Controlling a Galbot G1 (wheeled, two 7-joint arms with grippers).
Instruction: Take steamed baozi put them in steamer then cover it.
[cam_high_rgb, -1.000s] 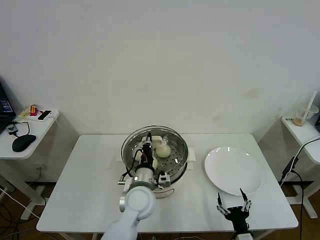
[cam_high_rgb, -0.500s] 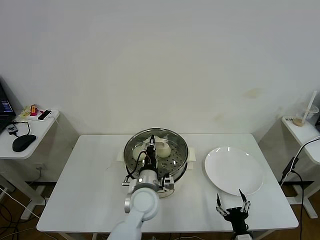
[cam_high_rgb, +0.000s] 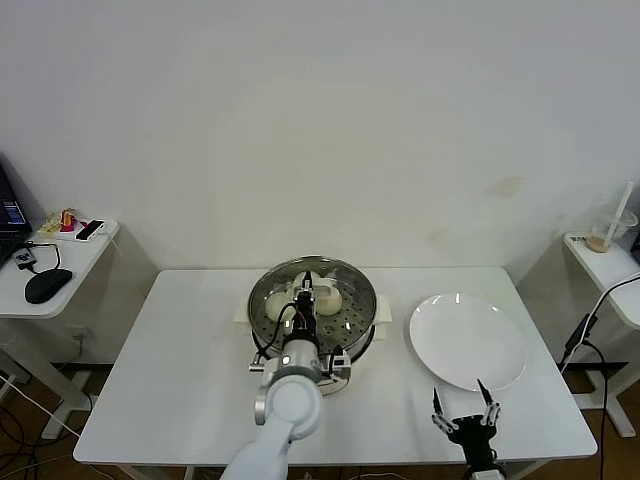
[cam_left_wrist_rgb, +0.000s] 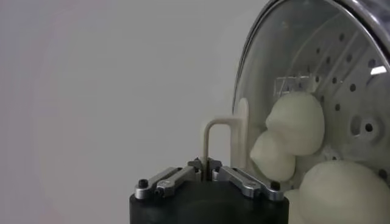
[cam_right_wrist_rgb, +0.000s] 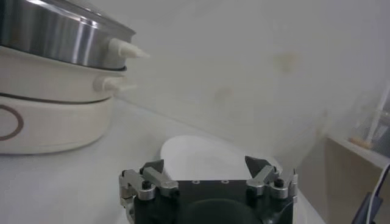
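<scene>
So the left gripper (cam_left_wrist_rgb: 209, 171) is clamped tight on the cream-white bar handle (cam_left_wrist_rgb: 214, 141) of the round clear glass cover with the metal rim (cam_high_rgb: 312, 288), holding it over the round shiny stainless-steel steamer on its cream-white electric base (cam_high_rgb: 340, 372). Through the glass in the left wrist view you can see the smooth white-cream steamed baozi (cam_left_wrist_rgb: 295, 123) sitting on the perforated tray inside.

What worries me: I can't tell if the rim is seated all the way round. If the gripper lets go while the cover is off-centre or tilted, it could slide off the pot edge and clatter onto the white bench (cam_high_rgb: 180, 360), or come down on a bun. Pulling the arm away before the pinch fully opens could also drag the cover back up.

The right gripper (cam_high_rgb: 465, 418) is parked near the bench's front edge, spread wide and empty, just beside the flat round white plate (cam_high_rgb: 467, 341).
</scene>
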